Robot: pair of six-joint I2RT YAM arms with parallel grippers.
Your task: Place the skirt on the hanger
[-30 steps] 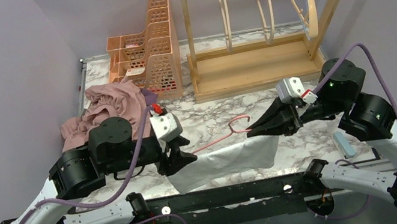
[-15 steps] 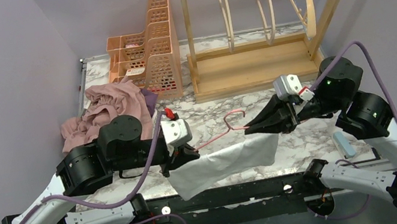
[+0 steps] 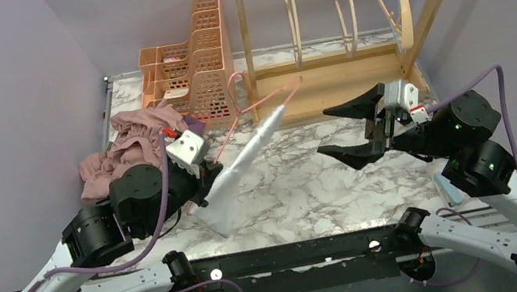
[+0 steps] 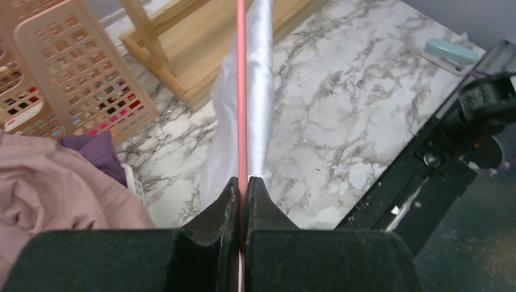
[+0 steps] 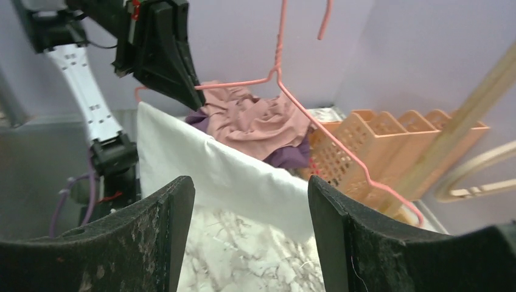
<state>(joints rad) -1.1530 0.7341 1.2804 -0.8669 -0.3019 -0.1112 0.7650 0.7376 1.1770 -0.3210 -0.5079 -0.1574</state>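
1. The left gripper [image 3: 208,184] clamps the near-left end of the hanger [image 3: 237,110], which tilts up toward the far right.
2. The skirt [image 3: 240,171] hangs from it over the table [image 3: 309,185].
3. The right gripper [image 3: 347,132] gapes wide, apart on the right.

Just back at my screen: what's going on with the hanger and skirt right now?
The left hand is shut on one end of the pink hanger, holding it tilted above the marble table with the white skirt draped on it. The right hand is open and empty, in front of the wooden rack.
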